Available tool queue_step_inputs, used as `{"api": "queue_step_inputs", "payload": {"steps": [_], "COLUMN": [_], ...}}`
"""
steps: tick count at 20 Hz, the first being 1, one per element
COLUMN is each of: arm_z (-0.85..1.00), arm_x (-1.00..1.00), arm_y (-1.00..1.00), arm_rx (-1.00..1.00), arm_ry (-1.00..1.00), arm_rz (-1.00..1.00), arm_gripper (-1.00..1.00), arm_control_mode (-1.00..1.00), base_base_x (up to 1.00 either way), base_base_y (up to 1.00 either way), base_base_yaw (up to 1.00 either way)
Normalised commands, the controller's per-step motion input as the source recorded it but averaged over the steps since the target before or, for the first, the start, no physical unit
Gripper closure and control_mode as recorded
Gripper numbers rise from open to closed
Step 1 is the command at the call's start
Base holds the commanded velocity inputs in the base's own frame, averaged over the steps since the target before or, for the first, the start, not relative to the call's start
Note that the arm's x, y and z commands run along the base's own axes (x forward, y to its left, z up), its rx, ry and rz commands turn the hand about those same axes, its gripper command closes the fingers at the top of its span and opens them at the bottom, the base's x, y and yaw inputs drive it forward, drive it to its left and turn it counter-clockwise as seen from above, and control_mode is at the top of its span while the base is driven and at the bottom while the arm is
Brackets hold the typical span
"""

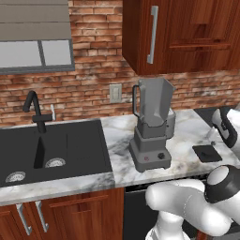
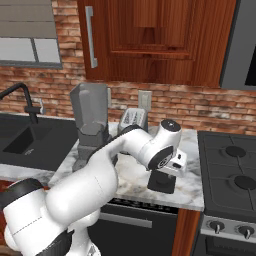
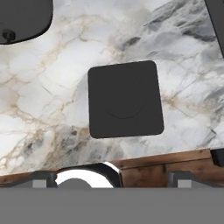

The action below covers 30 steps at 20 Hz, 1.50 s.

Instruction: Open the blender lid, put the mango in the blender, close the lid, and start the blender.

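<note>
The blender lid point(image 3: 125, 99) lies flat on the marble counter point(image 3: 43, 96), off the open-topped blender point(image 1: 151, 125); the gripper point(image 3: 111, 180) hovers above it, fingers spread wide, holding nothing.

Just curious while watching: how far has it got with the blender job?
Done: the tall translucent grey blender stands open, its flat black square lid lying on the marble counter. In hand: nothing; the open end effector hovers over the lid. Left: adding the mango, closing, starting.
</note>
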Motion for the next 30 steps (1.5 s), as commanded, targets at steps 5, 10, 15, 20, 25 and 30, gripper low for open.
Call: {"api": "queue_step_inputs", "payload": {"steps": [5, 10, 15, 20, 25, 30], "arm_z": [-0.2, -0.26, -0.2, -0.15, -0.15, -0.13], "arm_x": [0.0, 0.03, 0.09, 0.12, 0.1, 0.19], "arm_y": [-0.02, 0.0, 0.01, 0.05, 0.01, 0.01], "arm_rx": [0.0, 0.0, 0.0, -0.01, -0.1, -0.16], "arm_ry": [0.0, 0.0, 0.0, 0.0, 0.0, 0.0], "arm_rz": [0.04, 0.03, 0.0, 0.0, 0.0, 0.0], "arm_gripper": [-1.0, -1.0, -1.0, -1.0, -1.0, -1.0], "arm_control_mode": [-1.0, -1.0, -1.0, -1.0, -1.0, -1.0], "base_base_x": [0.0, 0.0, 0.0, 0.0, 0.0, 0.0], "base_base_y": [0.0, 0.0, 0.0, 0.0, 0.0, 0.0], "base_base_yaw": [0.0, 0.0, 0.0, 0.0, 0.0, 0.0]}}
